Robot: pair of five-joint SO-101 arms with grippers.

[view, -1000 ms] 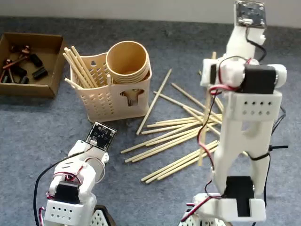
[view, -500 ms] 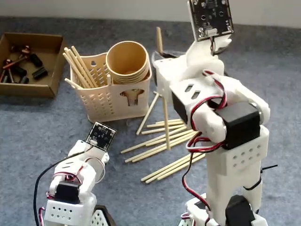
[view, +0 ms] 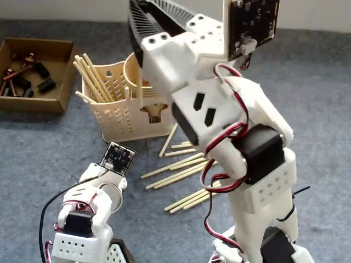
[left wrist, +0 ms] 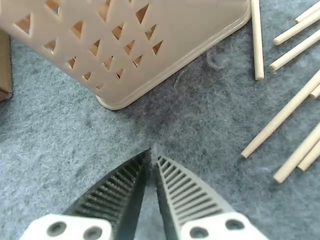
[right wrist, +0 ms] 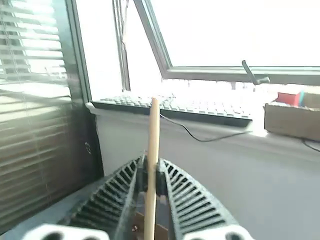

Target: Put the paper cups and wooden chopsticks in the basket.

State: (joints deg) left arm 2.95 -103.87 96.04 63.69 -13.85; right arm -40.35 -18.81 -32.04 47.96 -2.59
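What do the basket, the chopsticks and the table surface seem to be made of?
The basket is probably plastic: smooth matte cream, moulded triangular holes. The chopsticks look like pale unfinished wood. The table surface seems grey felt or carpet, fuzzy with loose fibres.

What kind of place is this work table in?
Probably an office or a lab room. The right wrist view shows a window, blinds and a keyboard near it; a cardboard box of small parts sits on the grey table cover.

The chopsticks (left wrist: 280, 117) are bare matt wood, basket (left wrist: 200, 30) smooth plastic, table cover (left wrist: 75, 140) fuzzy cloth.
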